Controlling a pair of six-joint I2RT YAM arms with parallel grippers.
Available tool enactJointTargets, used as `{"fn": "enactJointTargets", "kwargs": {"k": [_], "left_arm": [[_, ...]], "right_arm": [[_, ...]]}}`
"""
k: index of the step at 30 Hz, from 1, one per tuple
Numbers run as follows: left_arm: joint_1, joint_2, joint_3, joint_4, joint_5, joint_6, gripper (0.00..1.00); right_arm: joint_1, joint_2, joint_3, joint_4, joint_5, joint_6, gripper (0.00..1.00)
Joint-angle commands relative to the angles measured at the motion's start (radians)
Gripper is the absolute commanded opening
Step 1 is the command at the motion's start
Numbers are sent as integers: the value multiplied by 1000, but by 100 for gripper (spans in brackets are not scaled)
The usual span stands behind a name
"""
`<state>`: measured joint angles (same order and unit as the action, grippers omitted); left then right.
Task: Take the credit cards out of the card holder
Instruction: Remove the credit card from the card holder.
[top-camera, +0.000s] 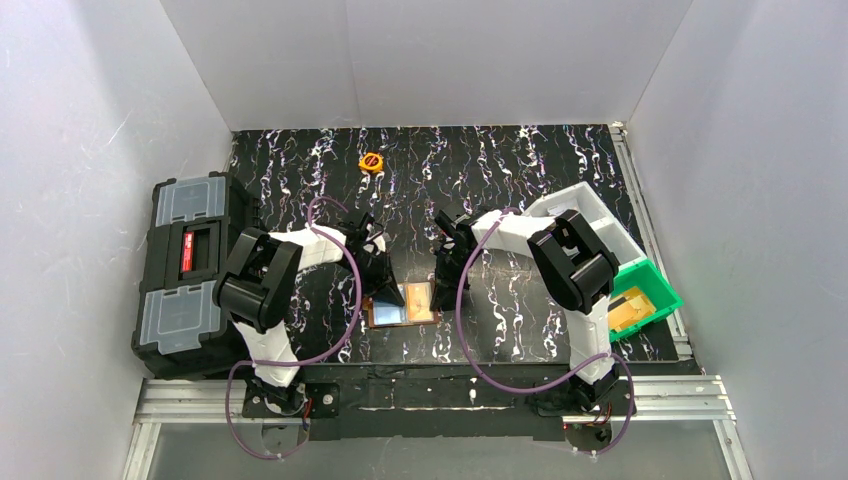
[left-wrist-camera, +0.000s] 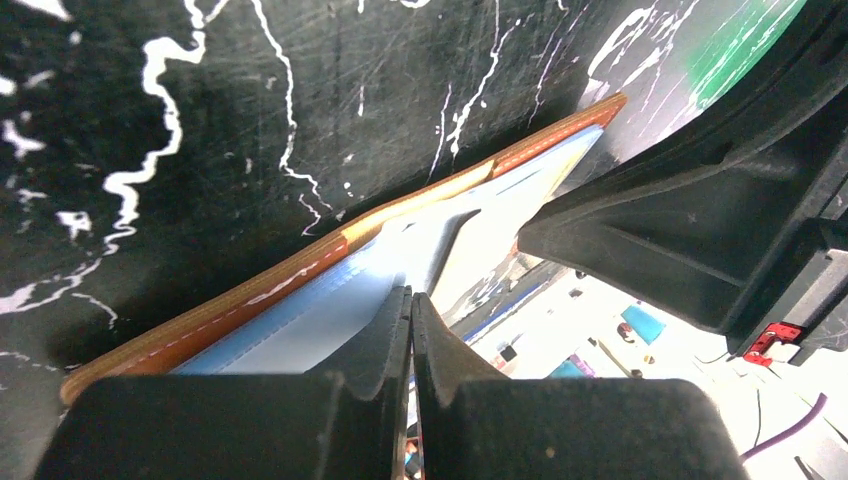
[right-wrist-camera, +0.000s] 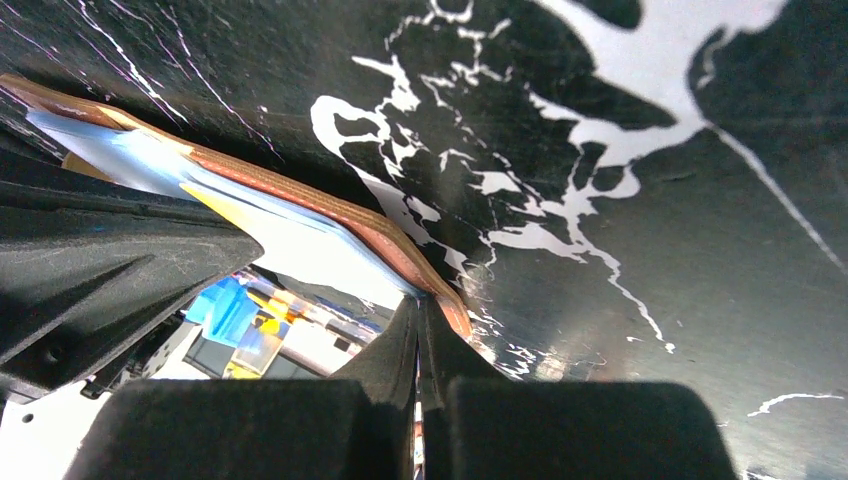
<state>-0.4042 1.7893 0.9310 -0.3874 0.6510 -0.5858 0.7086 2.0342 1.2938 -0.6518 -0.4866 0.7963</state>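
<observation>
1. The left gripper (left-wrist-camera: 411, 297) was seen clenched, its two black fingers (left-wrist-camera: 375, 350) pressed together with nothing visible between them. The tips were set on the shiny pale pocket of the left leaf.
2. The right gripper (right-wrist-camera: 420, 308) was likewise closed tight. Its tips were placed at the outer stitched edge of the right leaf; whether the leather was pressed down could not be told.
3. The small brown leather two-leaf card holder (top-camera: 403, 304) was laid open and flat on the black, white-veined table (top-camera: 520, 180), near its front edge, between the two arms.
4. The thin flat plastic credit cards (top-camera: 421, 298) were seen inside the clear pockets, a bluish face in the left leaf and an orange-tan face in the right.
5. A big black toolbox with grey lids (top-camera: 190, 265) was stood at the table's left edge.
6. A green plastic bin (top-camera: 650, 297) was set at the right edge, just beside a white tray (top-camera: 590, 212).
7. A small round orange object (top-camera: 371, 161) was lying near the back, well apart from the card holder.
</observation>
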Motion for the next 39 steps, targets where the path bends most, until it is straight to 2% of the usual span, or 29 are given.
{"fn": "enactJointTargets", "kwargs": {"k": [1,7,13,31,39], "left_arm": [[17,-45,5,-54,-51,35,0],[18,-37,-17,23,32,8,0],[7,-58,-43,72,72,-19,10],[-68,-100,-127,46,-41,-58,18],[-71,-66,-148,108,-46,-109,18]], "right_arm": [[-6,71,-66,69,268,-20,1],[-6,78,-61,76,255,-26,1],[-6,81,-57,78,253,-28,1],[-6,90,-57,79,246,-23,1],[3,106,-41,65,215,-24,1]]}}
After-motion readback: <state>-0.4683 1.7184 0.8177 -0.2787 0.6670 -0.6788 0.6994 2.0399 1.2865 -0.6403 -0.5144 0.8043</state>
